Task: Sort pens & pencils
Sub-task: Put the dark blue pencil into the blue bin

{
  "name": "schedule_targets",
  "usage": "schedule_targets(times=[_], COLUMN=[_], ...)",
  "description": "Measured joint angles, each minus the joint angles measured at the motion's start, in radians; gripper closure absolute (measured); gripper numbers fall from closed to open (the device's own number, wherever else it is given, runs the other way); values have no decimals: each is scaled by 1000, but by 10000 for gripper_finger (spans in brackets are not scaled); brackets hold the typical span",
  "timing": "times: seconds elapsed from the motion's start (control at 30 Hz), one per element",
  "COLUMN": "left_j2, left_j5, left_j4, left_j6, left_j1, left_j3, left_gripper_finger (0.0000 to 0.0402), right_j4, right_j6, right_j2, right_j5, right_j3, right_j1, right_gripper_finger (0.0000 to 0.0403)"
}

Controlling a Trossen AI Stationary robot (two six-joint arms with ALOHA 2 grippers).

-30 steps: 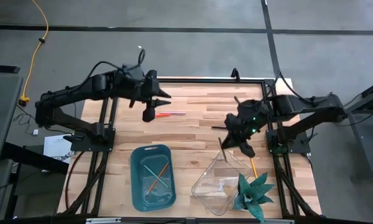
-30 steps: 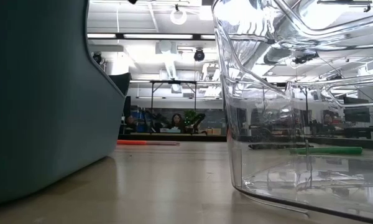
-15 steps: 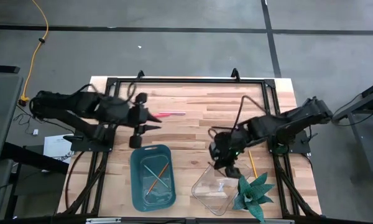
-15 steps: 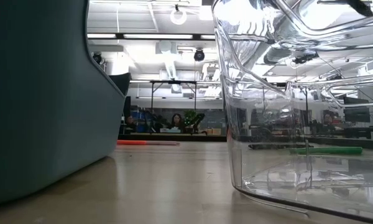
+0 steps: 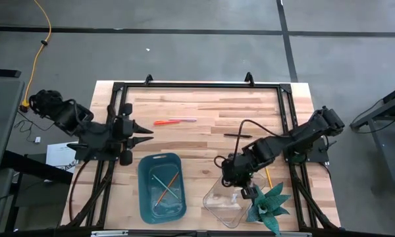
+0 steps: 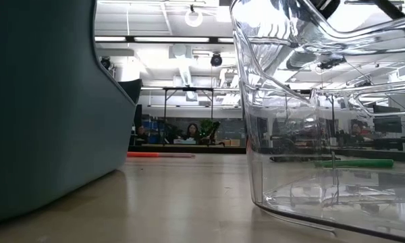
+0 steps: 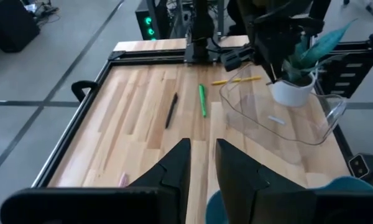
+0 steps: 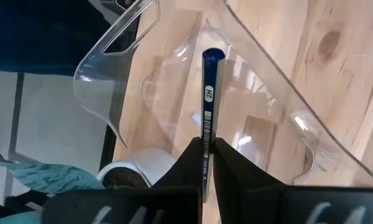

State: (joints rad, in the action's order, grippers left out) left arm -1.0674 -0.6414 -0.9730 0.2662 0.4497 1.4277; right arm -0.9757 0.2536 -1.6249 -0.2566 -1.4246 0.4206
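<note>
My right gripper (image 8: 209, 149) is shut on a dark blue pencil (image 8: 207, 106) marked 2H. It hangs over the right part of the clear container (image 5: 232, 197). My left gripper (image 7: 202, 146) stands drawn back at the table's left side (image 5: 147, 135), its fingers a little apart with nothing between them. A red-orange pen (image 5: 164, 122), a black pen (image 5: 232, 135) and a green pen (image 7: 202, 99) lie flat on the wood. A yellow pencil (image 5: 266, 176) lies beside the container. Other pencils lie in the teal bin (image 5: 145, 191). My right gripper pinches the dark blue pencil between its two fingers (image 8: 227, 163), on the printed stretch of its shaft (image 8: 206, 140). The pencil runs along the fingers and sticks out past their tips. The fingers slant down from the table's far right. The pencil is lifted clear, its free end (image 8: 212, 56) over the container's inside.
A potted plant (image 5: 268, 204) in a white pot stands at the container's near right side. A black metal frame (image 5: 197, 85) runs round the table's edges. The low view shows the teal bin (image 6: 40, 101) and the clear container (image 6: 324, 101) close up.
My left gripper has drawn back from above the red-orange pen toward the table's left and near edges. My right gripper, holding the pencil, has gone down and toward the near edge and tipped more steeply, coming over the clear container.
</note>
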Motion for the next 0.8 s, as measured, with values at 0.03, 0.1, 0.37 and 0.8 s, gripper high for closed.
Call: schedule_targets(times=[0.03,0.1,0.37,0.8], left_j2=[-2,-6,-6,-6], left_j5=[-7,-16,-41,-53], left_j4=[0,-5,-34,-77], left_j6=[2,4,4,28], left_j1=[5,11,9,9], left_j3=[0,0,0,0], left_gripper_finger=[339,339,341,341], right_j4=[-2,-3,0,171], right_j6=[1,8,30,26], right_j2=[0,0,0,9], right_j5=[2,-5,-29,32], right_j3=[0,0,0,-3], right_j1=[0,0,0,-19], right_gripper_finger=[402,401,345,316])
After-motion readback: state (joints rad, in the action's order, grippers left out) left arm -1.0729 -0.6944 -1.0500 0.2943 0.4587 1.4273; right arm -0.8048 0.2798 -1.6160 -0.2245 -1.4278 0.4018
